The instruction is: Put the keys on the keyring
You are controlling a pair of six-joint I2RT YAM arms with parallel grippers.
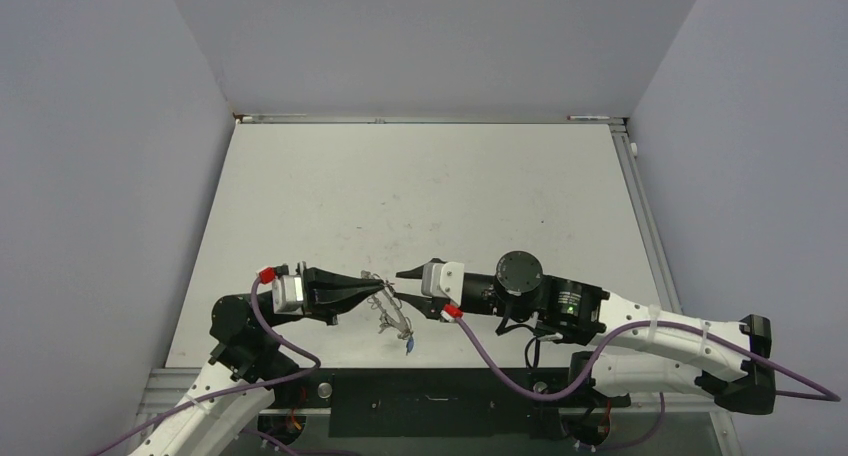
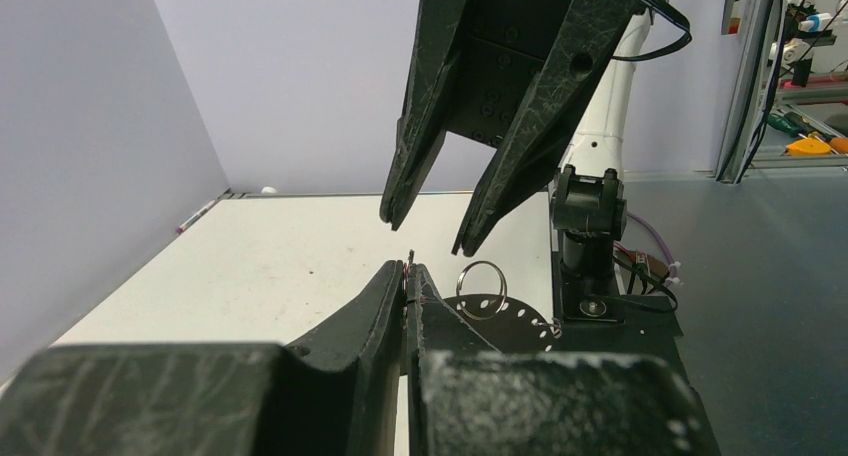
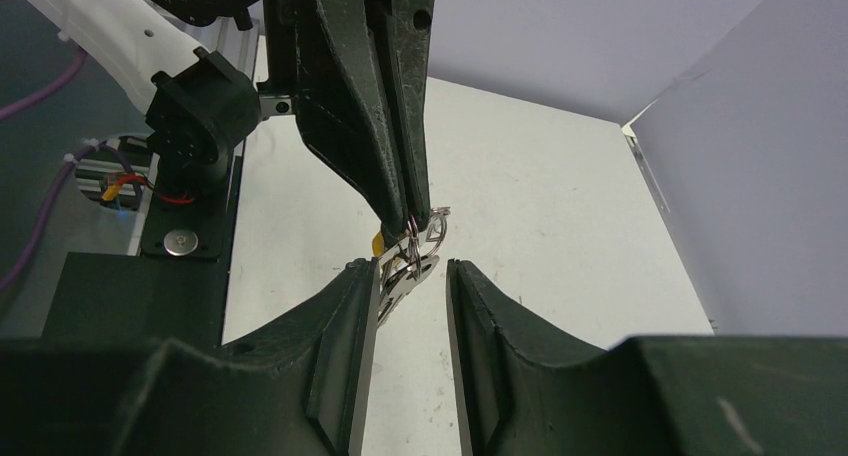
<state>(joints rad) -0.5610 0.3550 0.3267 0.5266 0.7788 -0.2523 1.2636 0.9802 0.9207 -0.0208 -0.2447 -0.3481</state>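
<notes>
My left gripper [image 1: 386, 294] is shut on the keyring and holds it above the table near the front edge. In the left wrist view its fingertips [image 2: 408, 276] pinch the thin edge, and the flat perforated keyring [image 2: 500, 321] with a wire loop [image 2: 482, 289] sticks out to the right. Small silver keys [image 1: 396, 323] dangle below, one with a blue tag [image 1: 408, 346]. My right gripper [image 1: 404, 274] is open and faces the left one tip to tip. In the right wrist view the right gripper [image 3: 410, 273] has the hanging keys [image 3: 403, 274] and a yellow tag [image 3: 377, 242] between its fingertips, close to the left finger.
The white table [image 1: 430, 196] is walled by grey panels on three sides. The dark base plate [image 1: 440, 396] and arm mounts run along the near edge, just below the grippers.
</notes>
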